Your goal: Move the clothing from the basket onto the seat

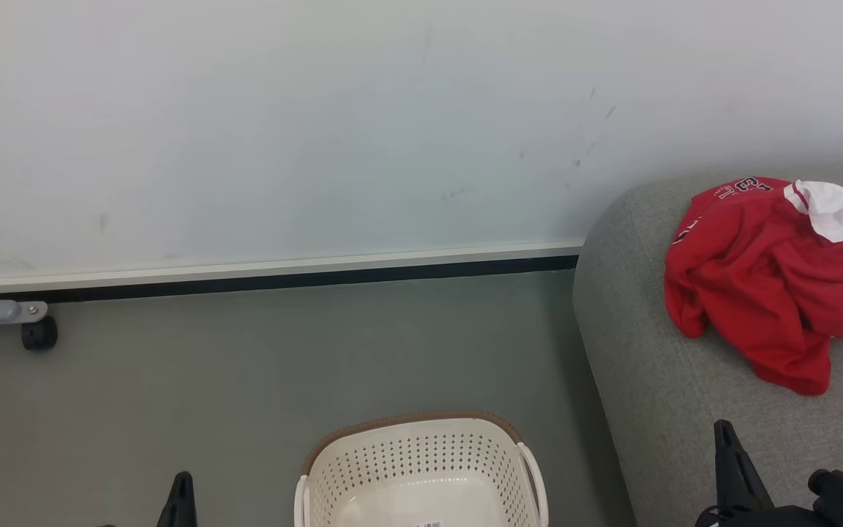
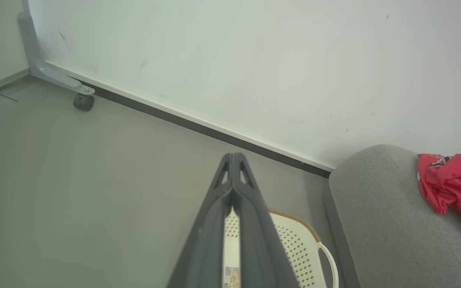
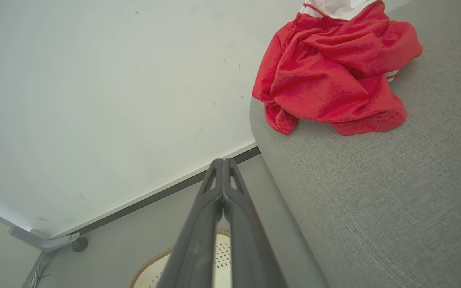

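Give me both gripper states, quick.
Left gripper: closed, holding nothing.
Right gripper: closed, holding nothing.

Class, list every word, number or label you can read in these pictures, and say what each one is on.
Lettering on the red clothing: creased and partly hidden, not readable.
Sticker inside the basket: print too small to read.
So no text can be quoted.

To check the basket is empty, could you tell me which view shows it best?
Head view: the basket sits unblocked, its interior on show. Left wrist view: half hidden behind the left gripper. Right wrist view: a sliver behind the right gripper.
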Robot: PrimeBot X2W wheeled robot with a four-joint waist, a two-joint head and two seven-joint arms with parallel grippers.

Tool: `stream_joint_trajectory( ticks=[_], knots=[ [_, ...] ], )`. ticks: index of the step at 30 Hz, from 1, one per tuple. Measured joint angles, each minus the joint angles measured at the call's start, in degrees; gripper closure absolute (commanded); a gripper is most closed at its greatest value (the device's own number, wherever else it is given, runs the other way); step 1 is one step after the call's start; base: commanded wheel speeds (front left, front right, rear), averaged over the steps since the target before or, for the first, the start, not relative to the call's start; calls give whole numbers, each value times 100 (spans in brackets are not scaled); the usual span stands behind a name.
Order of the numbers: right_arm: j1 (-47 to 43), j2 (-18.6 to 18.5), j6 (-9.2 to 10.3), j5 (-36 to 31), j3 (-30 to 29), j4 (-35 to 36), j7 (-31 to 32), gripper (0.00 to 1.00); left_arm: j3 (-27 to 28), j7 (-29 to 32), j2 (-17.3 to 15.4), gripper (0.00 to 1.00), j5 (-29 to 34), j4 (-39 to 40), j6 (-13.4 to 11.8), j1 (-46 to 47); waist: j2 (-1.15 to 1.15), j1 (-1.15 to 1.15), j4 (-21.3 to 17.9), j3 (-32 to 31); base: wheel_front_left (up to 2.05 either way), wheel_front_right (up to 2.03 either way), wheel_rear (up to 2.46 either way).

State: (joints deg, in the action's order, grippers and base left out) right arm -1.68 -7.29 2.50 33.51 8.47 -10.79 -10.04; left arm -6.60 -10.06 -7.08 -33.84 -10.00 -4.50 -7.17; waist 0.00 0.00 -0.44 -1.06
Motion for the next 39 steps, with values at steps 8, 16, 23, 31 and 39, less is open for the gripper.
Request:
stream_joint_trajectory(
  ticks=[8,16,23,31,39],
  knots=[
    [107,71,-109,744,-211,-74,244,100,146,223,47,100,-748,-85,152,136,0,0,6,14,0,0,0],
    [133,110,-209,1346,-376,-136,402,100,269,410,96,100,-1335,-156,256,261,0,0,10,26,0,0,0],
    [220,155,-260,1781,-495,-193,545,100,371,545,131,100,-1745,-204,356,354,-1,0,13,35,0,0,0],
    [242,191,-360,2360,-662,-250,702,100,478,702,183,100,-2359,-269,458,474,0,0,18,47,0,0,0],
    [353,250,-469,2939,-824,-304,857,100,605,854,224,100,-2925,-344,560,586,0,0,22,59,0,0,0]
  ],
)
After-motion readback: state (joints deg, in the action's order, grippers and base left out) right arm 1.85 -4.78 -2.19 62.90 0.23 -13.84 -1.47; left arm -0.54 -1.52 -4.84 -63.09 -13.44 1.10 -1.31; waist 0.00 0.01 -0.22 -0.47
